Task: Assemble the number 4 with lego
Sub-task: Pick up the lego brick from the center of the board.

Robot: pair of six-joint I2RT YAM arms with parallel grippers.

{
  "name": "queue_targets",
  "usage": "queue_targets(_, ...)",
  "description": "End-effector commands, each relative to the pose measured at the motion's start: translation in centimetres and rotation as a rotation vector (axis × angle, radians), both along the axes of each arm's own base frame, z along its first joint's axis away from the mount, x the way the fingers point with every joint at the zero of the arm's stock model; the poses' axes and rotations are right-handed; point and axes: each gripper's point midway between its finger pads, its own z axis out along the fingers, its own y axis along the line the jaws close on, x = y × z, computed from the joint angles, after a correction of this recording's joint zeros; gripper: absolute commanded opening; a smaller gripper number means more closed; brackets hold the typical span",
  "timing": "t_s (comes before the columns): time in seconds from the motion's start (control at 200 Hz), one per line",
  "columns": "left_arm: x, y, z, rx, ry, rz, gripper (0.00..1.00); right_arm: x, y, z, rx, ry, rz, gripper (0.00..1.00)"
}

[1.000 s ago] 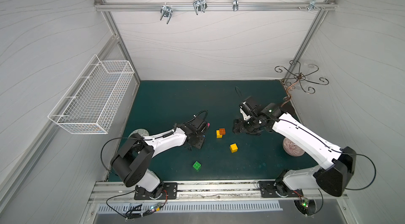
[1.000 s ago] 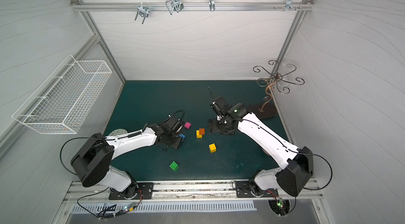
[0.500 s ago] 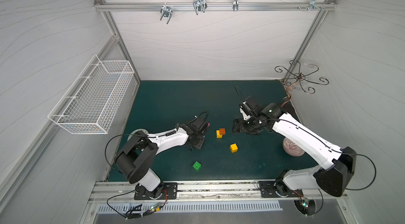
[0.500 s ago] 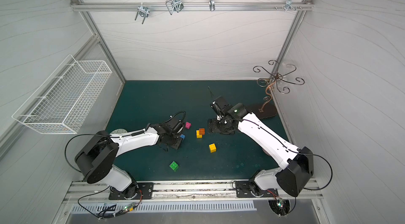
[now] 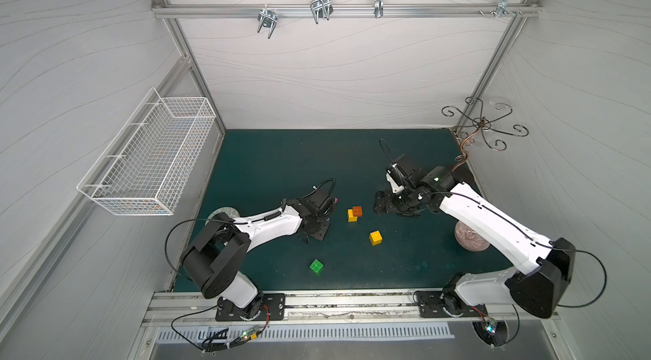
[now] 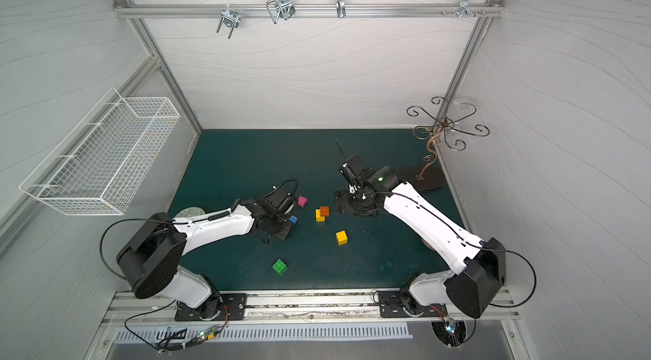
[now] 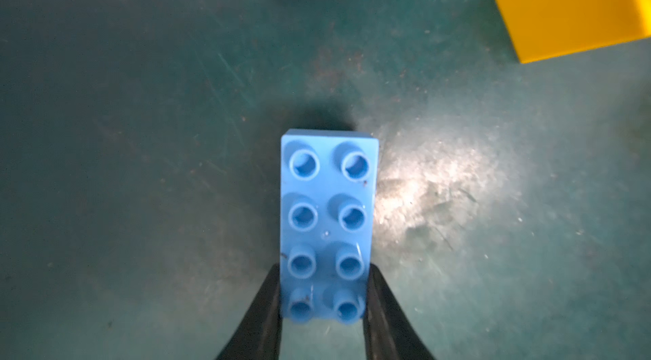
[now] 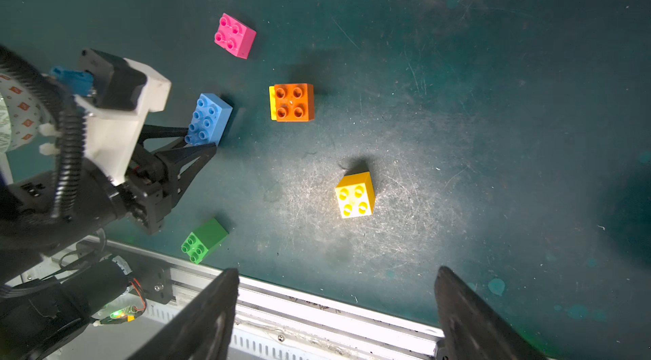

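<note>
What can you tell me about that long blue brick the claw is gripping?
The blue brick is light blue, glossy plastic and oblong, with eight hollow round studs in two rows of four, facing up. A few small scuffs mark its top. It seems to lie flat on the dark green mat. The left claw pinches its long sides at one end between two black fingers. No other brick touches it.

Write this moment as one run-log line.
left end effector: shut on blue brick; right end effector: open, empty; orange brick: on yellow brick
</note>
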Motion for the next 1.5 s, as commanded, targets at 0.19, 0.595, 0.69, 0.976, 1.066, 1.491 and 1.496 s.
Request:
queue_targets(0.19, 0.9, -1.8, 7.6, -0.045, -0.131, -0.217, 0.0, -1.3, -0.3, -1.7, 0.083, 0.008, -0.033, 0.99)
queue_targets(0.595, 2.2, -4.1, 8.7, 0.019, -0.218, -0.598, 0.0, -2.2, 3.9, -3.4, 0.211, 0.014, -0.126, 0.99)
queue_targets(0.69, 2.5, -4.6, 8.6, -0.002, -0.236, -0.653, 0.0, -2.1, 5.1, -3.8, 0.267, 0.01, -0.172, 0.99)
queue_targets(0.976, 3.0, -5.2, 6.4, -0.068, -0.188, -0.766, 0.0, -2.8, 7.9, -6.0, 0.336, 0.012, -0.268, 0.95)
queue_targets(1.066, 3.5, -5.4, 6.1, -0.074, -0.198, -0.797, 0.0, -3.1, 8.4, -6.8, 0.348, 0.004, -0.305, 0.92)
queue_targets(1.491, 4.9, -6.3, 5.6, -0.055, -0.248, -0.907, 0.0, -1.3, 9.3, -8.2, 0.426, -0.082, -0.457, 0.81)
queue_targets(1.496, 4.9, -6.3, 5.5, -0.054, -0.248, -0.907, 0.0, -1.2, 9.4, -8.2, 0.428, -0.084, -0.46, 0.81)
